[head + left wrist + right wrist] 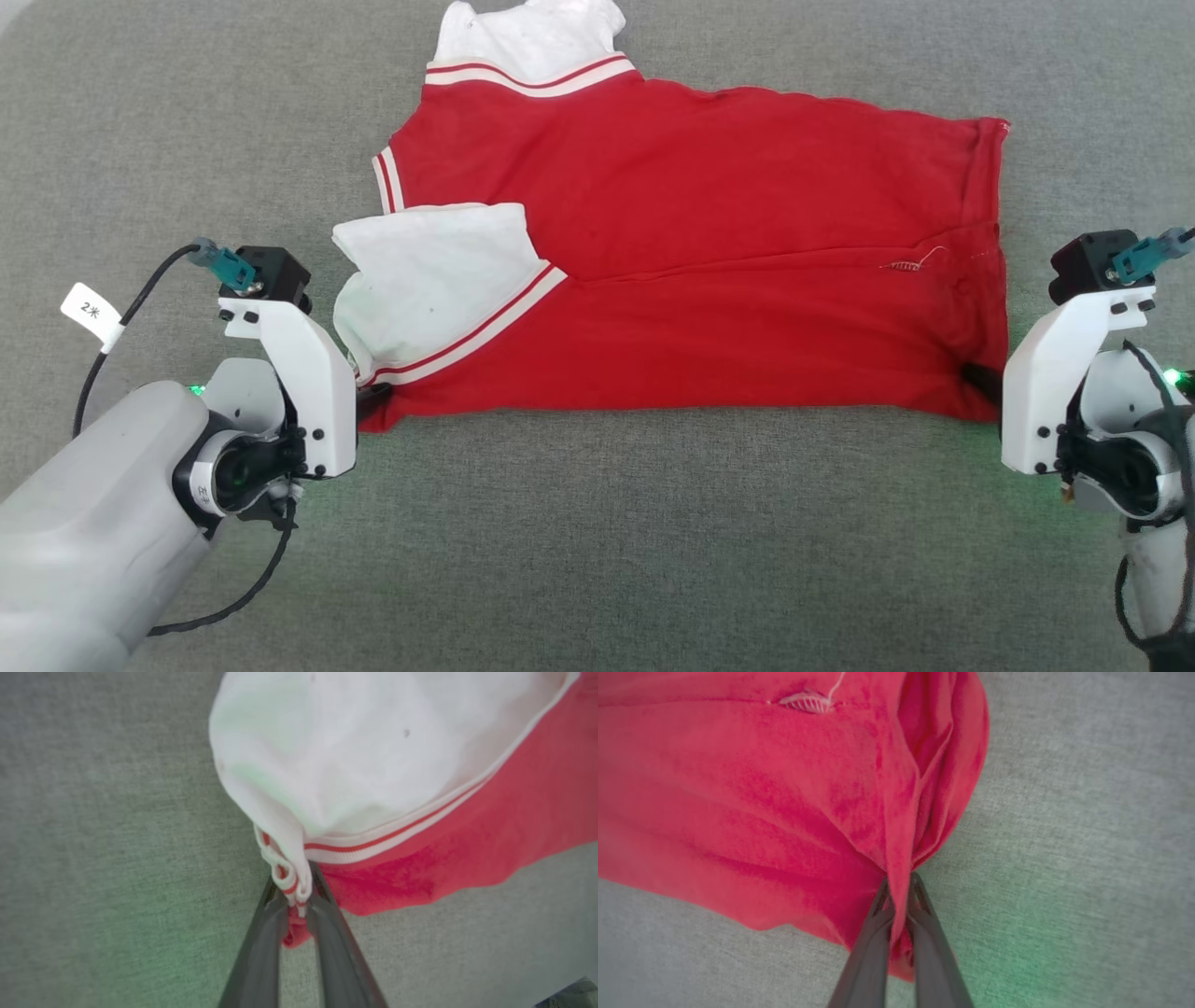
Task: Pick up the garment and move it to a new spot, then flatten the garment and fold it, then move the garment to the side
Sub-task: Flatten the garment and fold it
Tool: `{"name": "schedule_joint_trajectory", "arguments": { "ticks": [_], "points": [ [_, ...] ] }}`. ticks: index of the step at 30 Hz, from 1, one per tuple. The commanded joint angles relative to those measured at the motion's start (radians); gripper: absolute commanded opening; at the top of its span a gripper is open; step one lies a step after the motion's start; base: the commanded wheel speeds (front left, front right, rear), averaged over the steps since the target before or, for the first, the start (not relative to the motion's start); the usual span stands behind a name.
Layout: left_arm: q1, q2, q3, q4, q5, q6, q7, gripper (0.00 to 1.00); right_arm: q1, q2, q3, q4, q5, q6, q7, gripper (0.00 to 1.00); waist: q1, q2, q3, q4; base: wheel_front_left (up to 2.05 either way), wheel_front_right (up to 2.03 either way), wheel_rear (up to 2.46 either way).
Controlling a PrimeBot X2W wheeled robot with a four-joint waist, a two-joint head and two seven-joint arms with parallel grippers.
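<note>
Left pincer [293, 884] clamped on the garment [709, 233] at its sleeve-side corner, right pincer [899, 882] pinching the hem corner (2 solid grips). It's half-folded on the worktop [597, 541]; I'd lift both evenly, staying taut.

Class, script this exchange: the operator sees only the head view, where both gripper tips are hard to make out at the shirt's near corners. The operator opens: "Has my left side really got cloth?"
Observer: Yes. The left gripper has its jaws pinched on the garment, at the striped trim under the white sleeve end.
Operator: And the right?
Observer: The right gripper has its jaws shut on a bunched red fold at the corner.
Operator: How deep is the left bite?
Observer: Red cloth shows between its fingers, below the trim.
</note>
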Motion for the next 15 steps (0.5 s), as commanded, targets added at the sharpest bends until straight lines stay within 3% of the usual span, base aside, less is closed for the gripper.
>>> {"name": "schedule_joint_trajectory", "arguments": {
  "ticks": [1, 7, 15],
  "points": [
    [0.031, -0.007, -0.019, 0.006, -0.007, 0.004, 0.015, 0.0, 0.035, -0.003, 0.016, 0.014, 0.019, 0.0, 0.04, 0.0, 0.0, -0.0001, -0.004, 0.002, 0.0, 0.0, 0.0],
    [0.04, 0.07, 0.007, -0.076, -0.02, 0.041, 0.031, 0.0, 0.036, -0.057, -0.011, -0.109, 0.078, 0.0, 0.114, 0.0, 0.0, -0.0001, -0.02, 0.002, 0.0, 0.0, 0.0],
    [0.103, 0.196, 0.027, -0.324, -0.032, 0.159, 0.05, 0.0, 0.134, -0.099, -0.084, -0.317, 0.122, 0.0, 0.247, 0.0, 0.0, -0.0001, -0.035, 0.012, 0.0, 0.0, 0.0]
  ]
}}
